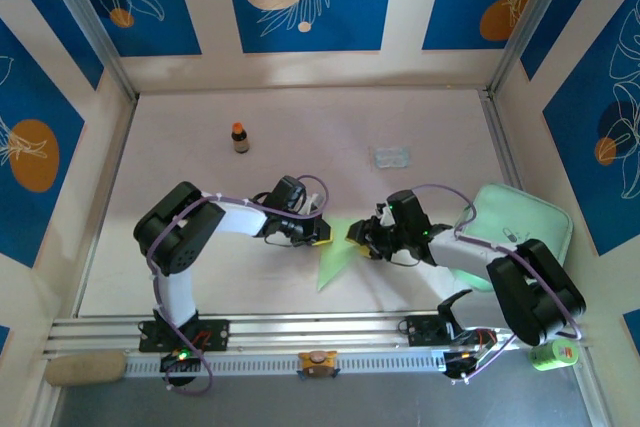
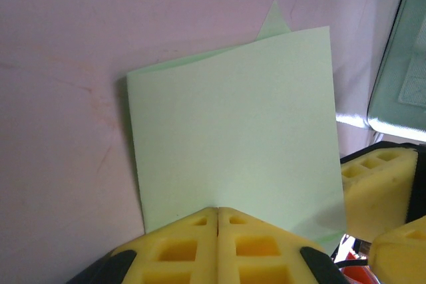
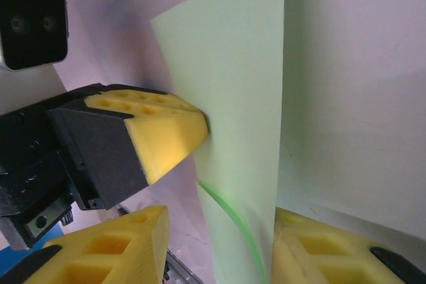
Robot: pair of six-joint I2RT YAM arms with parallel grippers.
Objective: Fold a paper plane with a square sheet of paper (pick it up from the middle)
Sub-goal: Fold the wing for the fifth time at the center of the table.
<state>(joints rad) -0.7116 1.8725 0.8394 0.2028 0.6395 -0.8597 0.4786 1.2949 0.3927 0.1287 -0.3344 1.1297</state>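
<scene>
Presently the square sheet of paper [image 2: 233,131] is clenched by the left claw [image 2: 217,211], straddled by the released right claw [image 3: 223,225].

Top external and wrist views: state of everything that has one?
left gripper, shut on the square sheet of paper
right gripper, open, paper between its fingers
square sheet of paper, folded over, pinched at one edge
brown bottle, upright, orange cap on
clear packet, lying flat

The square sheet of paper [image 2: 233,144] is matt and smooth; the table [image 2: 66,64] looks matt, faintly scuffed.
</scene>
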